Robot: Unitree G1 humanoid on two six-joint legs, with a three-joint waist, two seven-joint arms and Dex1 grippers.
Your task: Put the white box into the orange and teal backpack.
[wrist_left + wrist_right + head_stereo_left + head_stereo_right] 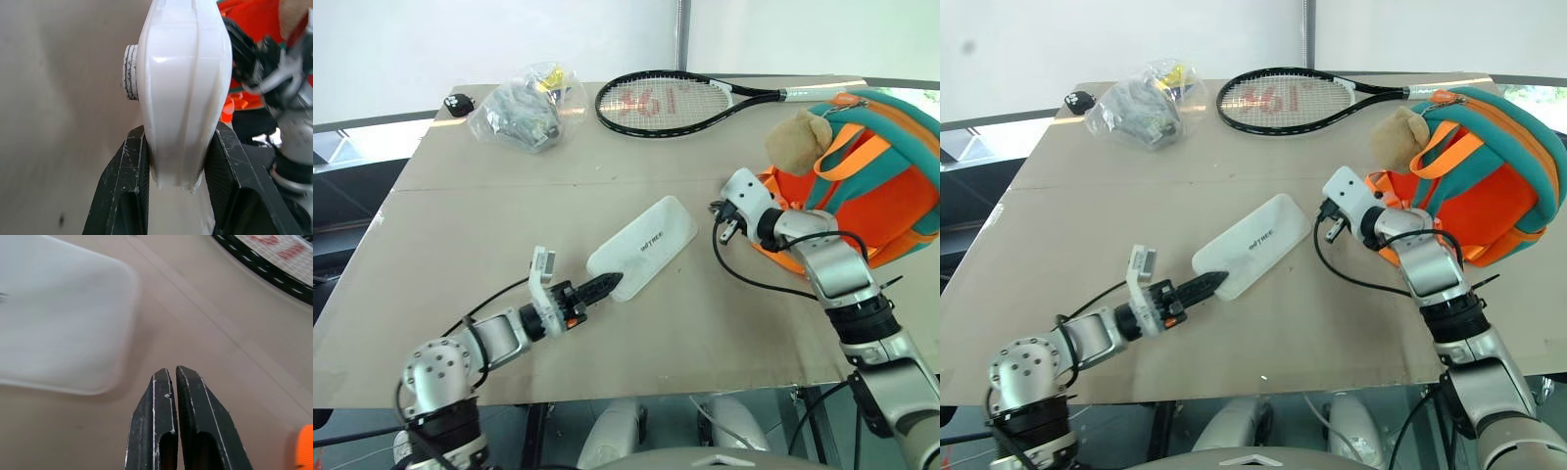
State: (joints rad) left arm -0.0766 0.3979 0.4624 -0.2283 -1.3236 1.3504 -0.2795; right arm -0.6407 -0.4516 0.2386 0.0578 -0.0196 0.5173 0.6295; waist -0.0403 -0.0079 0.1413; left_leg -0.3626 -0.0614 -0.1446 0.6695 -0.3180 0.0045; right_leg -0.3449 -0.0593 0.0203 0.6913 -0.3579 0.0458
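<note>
The white box (646, 243) is held slanted above the middle of the table, its small dark lettering facing up. My left gripper (607, 285) is shut on the box's near end; in the left wrist view its black fingers (122, 186) press both sides of the box (183, 98). To the right stands the orange and teal backpack (881, 186), with a tan plush bear (796, 140) on its upper left. My right gripper (722, 233) hovers between the box and the backpack, shut with nothing in it (172, 374). The far end of the box (58, 328) lies just ahead of it.
A black tennis racket (675, 98) lies at the back of the tan table (509, 225). A clear plastic bag (524, 108) of grey and yellow items and a small black object (460, 103) sit at the back left. The table's front edge runs close below my arms.
</note>
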